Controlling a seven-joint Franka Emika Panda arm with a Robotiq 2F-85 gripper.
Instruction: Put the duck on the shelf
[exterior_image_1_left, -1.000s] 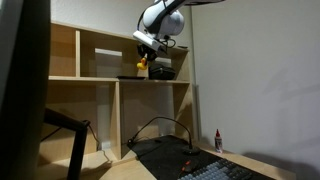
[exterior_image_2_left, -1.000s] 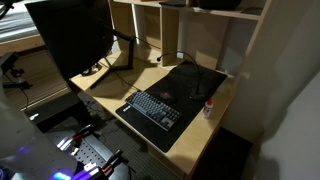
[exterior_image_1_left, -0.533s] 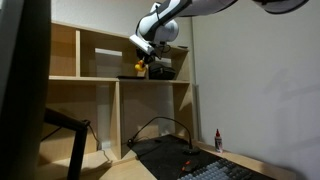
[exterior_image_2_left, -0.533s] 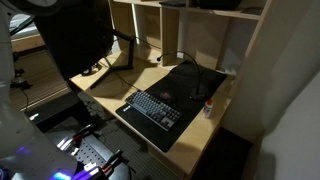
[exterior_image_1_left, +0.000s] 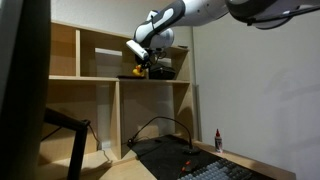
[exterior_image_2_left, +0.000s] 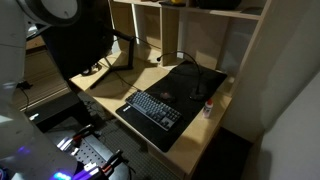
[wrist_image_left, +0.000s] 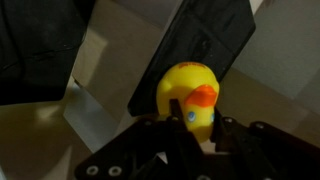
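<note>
Wrist view: my fingers (wrist_image_left: 158, 138) stay clamped on the duck (wrist_image_left: 190, 98). In an exterior view, my arm (exterior_image_1_left: 200, 12) has shifted slightly leftward at the shelf (exterior_image_1_left: 100, 78).

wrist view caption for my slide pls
Gripper clamped on the yellow toy duck, orange beak showing, with the light-wood shelf behind.

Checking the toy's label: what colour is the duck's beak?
Orange, on a yellow duck; clearest in the wrist view.
</note>
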